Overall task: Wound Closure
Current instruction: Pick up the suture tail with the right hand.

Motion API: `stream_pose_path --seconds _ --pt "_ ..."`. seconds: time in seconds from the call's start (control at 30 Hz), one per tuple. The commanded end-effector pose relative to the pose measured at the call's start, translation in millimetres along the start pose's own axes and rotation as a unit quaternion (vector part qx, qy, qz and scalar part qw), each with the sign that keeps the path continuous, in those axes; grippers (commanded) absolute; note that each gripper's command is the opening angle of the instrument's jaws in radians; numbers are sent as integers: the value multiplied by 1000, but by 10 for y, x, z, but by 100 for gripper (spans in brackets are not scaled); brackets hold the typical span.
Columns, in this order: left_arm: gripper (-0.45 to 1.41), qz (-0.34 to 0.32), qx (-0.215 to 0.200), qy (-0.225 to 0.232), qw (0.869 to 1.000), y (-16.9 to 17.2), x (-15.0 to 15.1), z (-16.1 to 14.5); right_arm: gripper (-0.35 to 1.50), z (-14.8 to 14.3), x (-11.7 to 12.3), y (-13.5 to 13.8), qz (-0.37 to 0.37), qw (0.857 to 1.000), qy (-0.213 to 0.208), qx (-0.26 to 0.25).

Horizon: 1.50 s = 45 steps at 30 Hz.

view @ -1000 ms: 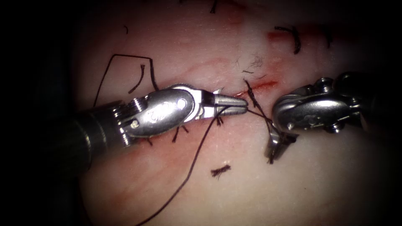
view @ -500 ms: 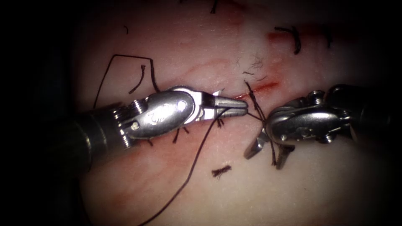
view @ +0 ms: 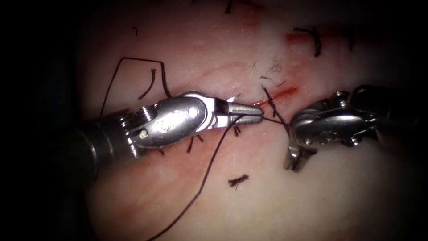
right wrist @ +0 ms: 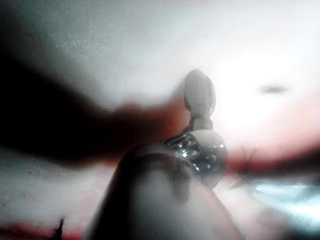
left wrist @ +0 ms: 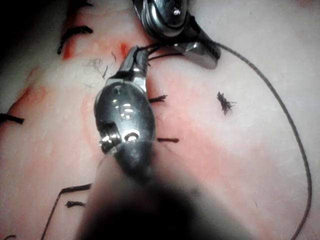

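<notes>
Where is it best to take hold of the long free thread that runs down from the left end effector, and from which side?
Probably at mid-length of the thread, where it lies bare on the tissue, away from the left end effector that clamps its upper end. Come from the right: the right end effector is nearer, and the strand curves with nothing crossing it there.

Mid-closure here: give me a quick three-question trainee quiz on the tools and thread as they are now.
1. True or false: the left tool has its fingers shut on the thread.
2. In the endoscope view, the long thread runs from those fingers toward: A the top edge, B the bottom edge, C the right edge.
3. Fill in: the short taut strand leads from the left tool's tip toward the ___ tool.
Key: 1 true; 2 B; 3 right, the right tool.
</notes>
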Motion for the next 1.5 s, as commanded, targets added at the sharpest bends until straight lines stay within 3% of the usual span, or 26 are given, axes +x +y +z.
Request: stream_pose_path --seconds 0.03,0.23,0.33,0.47,0.6,0.73,0.87,1.03,1.2,1.37,1.5 --pt "-35 2 0 1 1000 -7 -2 4 -35 -4 0 8 21 1000 8 -8" --pt "-35 2 0 0 1000 -6 -2 4 -35 -20 6 12 47 998 22 -21" --pt "-35 2 0 0 1000 -6 -2 4 -35 -36 10 16 71 995 54 -37" --pt "-35 1 0 1 1000 -5 -1 4 -35 -37 5 22 131 980 110 -99" --pt "-35 0 -1 1 1000 -6 1 3 -35 -33 -15 17 170 955 175 -170" --pt "-35 0 0 1 1000 -5 1 4 -35 -34 -18 13 176 952 179 -173" --pt "-35 0 0 1 1000 -6 1 4 -35 -31 -9 14 157 964 146 -155" --pt "-35 0 0 1 1000 -6 1 4 -35 -30 -4 16 158 964 144 -155" --pt "-35 0 0 1 1000 -6 2 4 -35 -23 3 12 133 975 117 -135" --pt "-35 0 0 1 1000 -6 2 4 -35 -31 4 12 138 972 128 -142" --pt "-35 -1 0 1 1000 -5 3 5 -35 -53 1 13 161 955 170 -184"
